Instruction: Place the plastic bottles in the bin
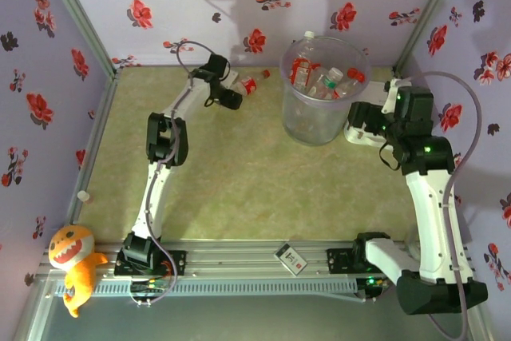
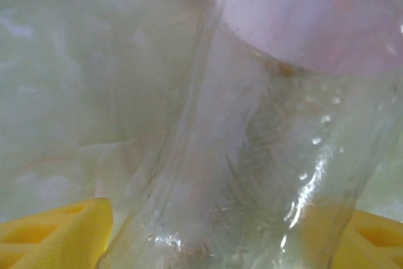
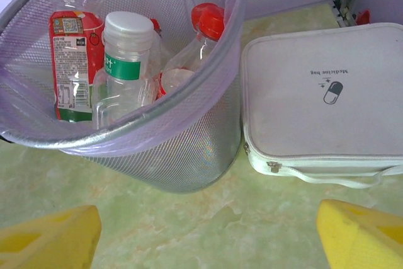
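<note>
Plastic bottle (image 2: 252, 174) blurs between left fingers (image 2: 56, 231), grip unclear; right fingers (image 3: 50, 237) spread open.

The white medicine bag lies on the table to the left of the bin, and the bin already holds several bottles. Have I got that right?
Not quite. The white medicine bag lies to the right of the bin, not the left; the right wrist view shows this, and the top view agrees. The rest stands: the bin already holds several bottles.
</note>
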Tool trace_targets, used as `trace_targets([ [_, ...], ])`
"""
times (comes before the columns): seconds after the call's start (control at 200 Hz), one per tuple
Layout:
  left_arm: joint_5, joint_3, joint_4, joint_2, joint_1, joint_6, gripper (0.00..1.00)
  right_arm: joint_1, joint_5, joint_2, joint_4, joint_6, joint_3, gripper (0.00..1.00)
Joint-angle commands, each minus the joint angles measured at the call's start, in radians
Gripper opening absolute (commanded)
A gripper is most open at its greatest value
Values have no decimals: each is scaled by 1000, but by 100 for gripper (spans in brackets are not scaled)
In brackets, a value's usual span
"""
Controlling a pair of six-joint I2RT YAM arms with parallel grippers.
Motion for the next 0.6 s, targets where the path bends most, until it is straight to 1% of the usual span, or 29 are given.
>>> trace_targets([
  [0.0,20,-19,-24,-26,-14,-4,72,-8,18,-24,-32,5,-6,89],
  [0.05,20,-32,-23,-35,-17,-6,68,-8,18,-32,-37,7,-6,89],
  [0.175,19,-82,-12,-70,-20,-14,64,-8,12,-52,-46,12,-10,89],
  [0.19,20,-89,-10,-76,-21,-14,62,-8,11,-54,-48,12,-12,89],
  [0.315,20,-155,23,-129,-22,-34,53,-8,9,-73,-58,12,-27,89],
  [0.475,23,-226,36,-204,-28,-45,51,-8,6,-95,-74,13,-30,89],
  [0.535,23,-280,49,-248,-32,-47,51,-8,9,-106,-79,13,-31,89],
  [0.595,22,-369,88,-308,-40,-50,51,-8,11,-116,-81,13,-33,89],
])
